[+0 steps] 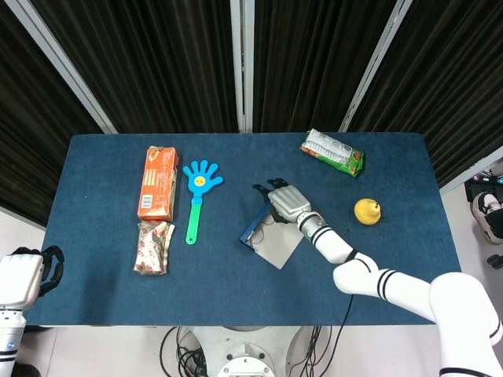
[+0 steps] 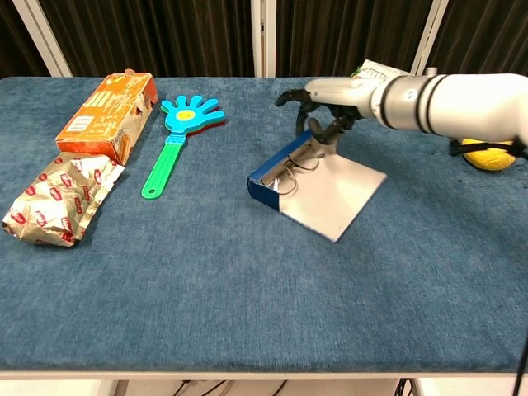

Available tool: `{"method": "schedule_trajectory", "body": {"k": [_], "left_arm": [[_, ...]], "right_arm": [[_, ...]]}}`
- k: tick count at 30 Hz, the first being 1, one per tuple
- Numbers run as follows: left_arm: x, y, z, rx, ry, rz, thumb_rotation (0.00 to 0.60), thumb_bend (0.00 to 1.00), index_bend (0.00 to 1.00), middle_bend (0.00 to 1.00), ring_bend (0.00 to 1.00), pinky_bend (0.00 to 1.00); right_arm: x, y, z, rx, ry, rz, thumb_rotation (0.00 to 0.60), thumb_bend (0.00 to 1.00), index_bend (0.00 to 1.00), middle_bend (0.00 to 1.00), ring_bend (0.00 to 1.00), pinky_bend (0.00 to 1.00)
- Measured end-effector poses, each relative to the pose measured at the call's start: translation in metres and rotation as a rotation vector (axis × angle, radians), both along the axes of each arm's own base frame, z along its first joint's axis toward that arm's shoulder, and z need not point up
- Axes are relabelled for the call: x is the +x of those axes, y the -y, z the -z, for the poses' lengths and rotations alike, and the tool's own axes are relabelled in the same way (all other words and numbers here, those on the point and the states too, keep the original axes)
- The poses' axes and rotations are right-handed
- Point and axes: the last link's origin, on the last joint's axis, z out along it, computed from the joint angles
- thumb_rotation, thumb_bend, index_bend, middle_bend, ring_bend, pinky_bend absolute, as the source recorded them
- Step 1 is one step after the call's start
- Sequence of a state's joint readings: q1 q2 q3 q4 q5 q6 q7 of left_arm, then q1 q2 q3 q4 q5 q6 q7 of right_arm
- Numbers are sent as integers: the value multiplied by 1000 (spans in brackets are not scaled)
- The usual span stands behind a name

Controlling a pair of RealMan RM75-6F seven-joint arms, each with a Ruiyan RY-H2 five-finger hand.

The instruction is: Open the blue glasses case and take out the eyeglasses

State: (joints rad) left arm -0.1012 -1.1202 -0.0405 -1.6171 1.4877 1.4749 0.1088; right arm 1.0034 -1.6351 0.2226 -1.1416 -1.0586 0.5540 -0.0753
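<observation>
Blue glasses case (image 2: 276, 180): it lies open near the middle of the table (image 2: 247, 297). Its blue tray is narrow and long. In your chest view the long axis runs on a diagonal, from the near-left end up to the far-right end, toward your right hand.
Lid (image 2: 334, 202): the pale inner face of the flap lies spread out to the right of the tray, almost flat on the cloth, with one corner pointing to the near side.
Eyeglasses (image 2: 295, 162): thin wire frames, inside the tray, lying along its long axis. They are not taken out yet.
Right hand (image 2: 328, 103): it is at the far-right end of the case, palm down, fingers curled downward to the tray. You cannot tell from either view if the fingertips pinch the frames or not.
Left hand (image 1: 27, 275): it is low at the left edge of the head view, off the table, well apart from the case. The dark fingers look curled, but if they are closed you cannot tell.
Clapper toy (image 2: 175, 136): blue hand with green handle, left of the case.
Orange box (image 2: 107, 115): farther left, with a crumpled foil packet (image 2: 58, 198) just in front of it.
Green snack pack (image 1: 332, 151): at the far right side.
Yellow fruit (image 1: 366, 210): right of your right hand, well in from the table edges.
</observation>
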Motion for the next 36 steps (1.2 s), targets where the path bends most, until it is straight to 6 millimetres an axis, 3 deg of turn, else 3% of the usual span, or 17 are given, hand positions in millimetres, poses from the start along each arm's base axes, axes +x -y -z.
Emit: {"method": "schedule_trajectory", "body": {"k": [7, 12, 15, 27, 36], "left_arm": [[0, 0, 0, 1, -3, 1, 600, 310, 778, 812, 664, 490], [0, 0, 0, 1, -4, 1, 600, 311, 777, 812, 664, 490], [0, 0, 0, 2, -3, 1, 600, 310, 778, 812, 664, 490], [0, 0, 0, 2, 0, 0, 600, 311, 778, 812, 664, 490], [0, 0, 0, 1, 2, 1, 600, 310, 778, 812, 664, 488]], "right_arm": [[-24, -27, -17, 34, -20, 7, 600, 769, 0, 326, 0, 0], [-28, -45, -24, 37, -13, -29, 600, 418, 1, 314, 0, 0], [-20, -47, -24, 25, 11, -58, 600, 324, 21, 291, 0, 0], [8, -35, 9, 43, -15, -100, 600, 366, 186, 263, 0, 0], [7, -35, 9, 39, -32, -97, 600, 426, 308, 270, 0, 0]]}}
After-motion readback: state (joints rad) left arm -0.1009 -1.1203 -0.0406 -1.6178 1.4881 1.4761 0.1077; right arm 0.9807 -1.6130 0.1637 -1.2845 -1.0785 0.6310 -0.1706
